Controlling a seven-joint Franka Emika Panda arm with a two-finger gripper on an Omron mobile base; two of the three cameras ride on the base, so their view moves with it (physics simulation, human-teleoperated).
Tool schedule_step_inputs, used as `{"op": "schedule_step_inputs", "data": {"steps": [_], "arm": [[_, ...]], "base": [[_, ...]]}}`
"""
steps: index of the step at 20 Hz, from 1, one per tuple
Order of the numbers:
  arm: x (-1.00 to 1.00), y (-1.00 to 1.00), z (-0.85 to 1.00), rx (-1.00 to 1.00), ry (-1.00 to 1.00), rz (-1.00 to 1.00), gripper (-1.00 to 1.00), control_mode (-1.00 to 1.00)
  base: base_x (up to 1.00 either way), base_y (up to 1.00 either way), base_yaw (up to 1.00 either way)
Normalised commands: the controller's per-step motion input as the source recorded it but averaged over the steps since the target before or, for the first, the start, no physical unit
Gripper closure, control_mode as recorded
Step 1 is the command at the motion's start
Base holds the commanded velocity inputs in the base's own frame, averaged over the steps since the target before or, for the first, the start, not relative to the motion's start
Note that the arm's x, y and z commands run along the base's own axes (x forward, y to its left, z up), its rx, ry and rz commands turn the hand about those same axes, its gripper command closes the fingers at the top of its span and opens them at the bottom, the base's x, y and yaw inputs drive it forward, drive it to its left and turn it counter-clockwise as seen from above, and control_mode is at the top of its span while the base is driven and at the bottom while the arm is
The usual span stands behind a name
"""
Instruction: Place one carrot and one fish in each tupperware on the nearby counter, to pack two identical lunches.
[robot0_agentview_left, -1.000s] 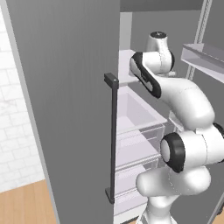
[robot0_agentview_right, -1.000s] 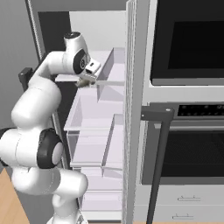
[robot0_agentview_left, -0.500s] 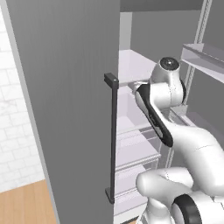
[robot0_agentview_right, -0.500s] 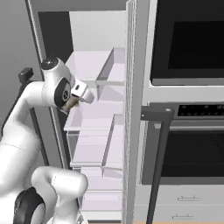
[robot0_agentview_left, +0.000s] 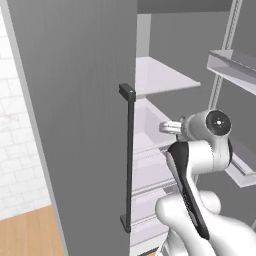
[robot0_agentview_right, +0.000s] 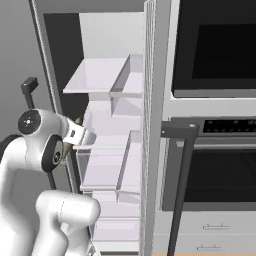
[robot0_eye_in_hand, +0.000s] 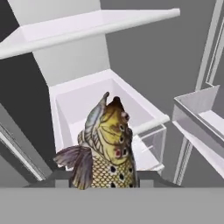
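The fish (robot0_eye_in_hand: 106, 148) sits in my fingers, head pointing away from the hand camera, its yellow-brown spotted body and a dark fin filling the lower middle of the hand view. My fingers show at the bottom there, on either side of the fish, closed on it. In the right base view a small bit of it (robot0_agentview_right: 78, 121) peeks out just above my wrist.

My arm is folded back on itself in front of the open fridge (robot0_agentview_right: 107, 100). The elbow rises from the lower part of both base views, and the forearm climbs to a round wrist joint (robot0_agentview_left: 216, 122) at about mid-height. From there my hand reaches level toward the fridge interior, near the front of a clear drawer (robot0_eye_in_hand: 109, 103).

Beyond the fish I see that drawer, open-topped and pale, with a white shelf (robot0_eye_in_hand: 87, 26) above it. The door bins (robot0_eye_in_hand: 201, 118) stand to one side. The grey fridge door (robot0_agentview_left: 75, 115) with its dark vertical handle (robot0_agentview_left: 129, 160) stands open at my left. A dark wall oven (robot0_agentview_right: 215, 100) is at my right.
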Motion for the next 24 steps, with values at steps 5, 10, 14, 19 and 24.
{"op": "schedule_step_inputs", "data": {"steps": [5,10,14,19,24], "arm": [[0.0,0.0,0.0,0.0,0.0,0.0,1.0,1.0],[0.0,0.0,0.0,0.0,0.0,0.0,1.0,1.0],[0.0,0.0,0.0,0.0,0.0,0.0,1.0,1.0],[0.0,0.0,0.0,0.0,0.0,0.0,1.0,1.0],[0.0,0.0,0.0,0.0,0.0,0.0,1.0,1.0]], "base": [[-1.0,0.03,0.0],[-1.0,-0.08,-0.03],[-0.62,-0.47,-0.47],[-0.03,-0.55,-0.61],[0.13,-0.59,-0.61]]}}
